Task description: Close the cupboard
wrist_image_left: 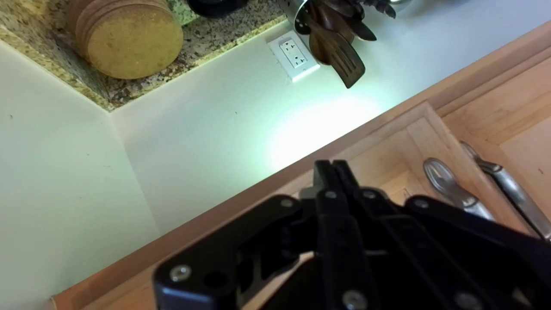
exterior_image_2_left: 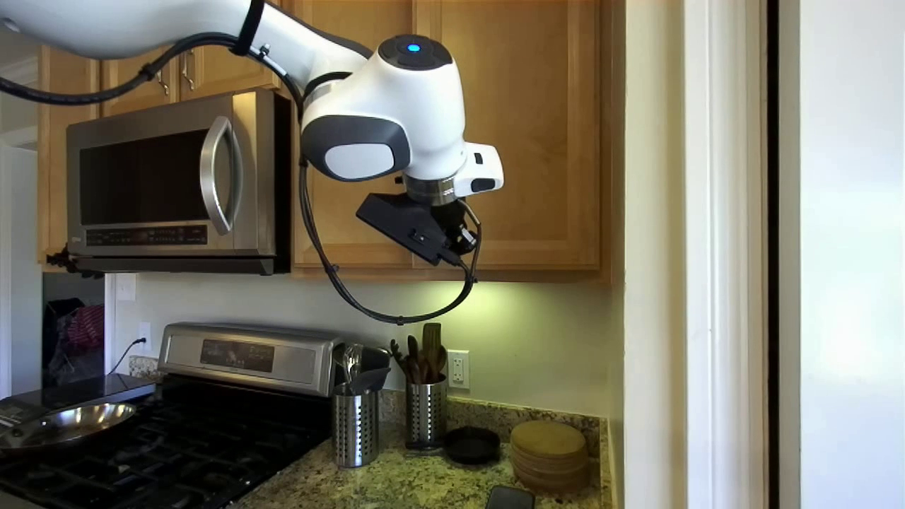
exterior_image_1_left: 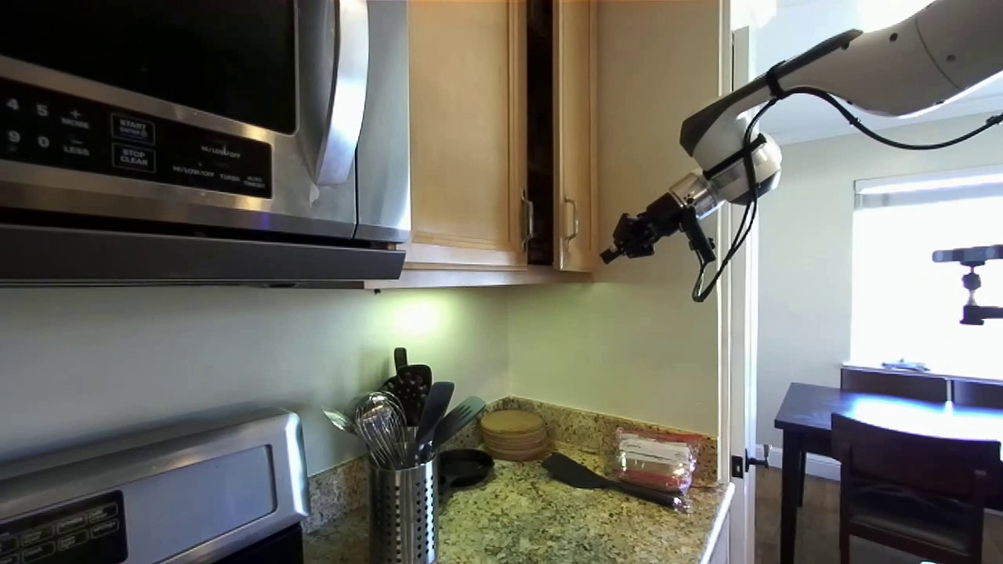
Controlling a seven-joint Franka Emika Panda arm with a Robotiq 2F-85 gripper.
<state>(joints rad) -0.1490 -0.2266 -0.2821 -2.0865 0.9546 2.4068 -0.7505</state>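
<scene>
Wrist view: how's the gripper (wrist_image_left: 331, 164)?
"Fingertips (wrist_image_left: 323, 173) pressed together."
"The maple wall cupboard (exterior_image_1_left: 466, 133)?"
"Beside the stainless-steel microwave (exterior_image_1_left: 204, 117), above the granite counter (exterior_image_1_left: 533, 521); a dark gap parts its doors (exterior_image_1_left: 578, 117) in an exterior view."

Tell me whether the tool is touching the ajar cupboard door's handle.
Apart: in an exterior view, the door shows bare wood between the tool and the handle.

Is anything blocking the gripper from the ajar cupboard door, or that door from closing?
Nothing visible stands between the gripper and the cupboard door, or in the door's closing path, though the inside is dark.
</scene>
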